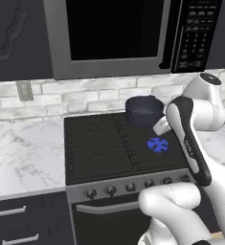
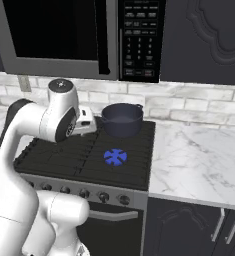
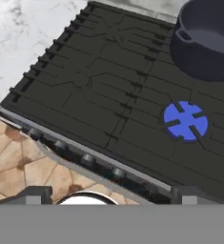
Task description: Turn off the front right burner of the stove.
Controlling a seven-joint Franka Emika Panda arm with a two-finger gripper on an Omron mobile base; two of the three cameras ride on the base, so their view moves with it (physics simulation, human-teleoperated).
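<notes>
The burner [image 1: 157,144] glows with a blue flame ring at the front right of the stove [image 1: 99,148], just in front of a dark pot [image 1: 143,111]. Bare grate spreads to its left. The knobs [image 1: 129,187] line the steel front edge. The gripper [image 3: 111,193] hangs above that edge; its fingers are spread.

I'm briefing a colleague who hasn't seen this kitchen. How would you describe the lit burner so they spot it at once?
Find the stove, the black grated cooktop under the microwave. On its right half, near the front edge, just in front of the dark pot, sits the burner. It alone shows a bright blue petal-shaped flame ring; the other grates are plain black.
</notes>
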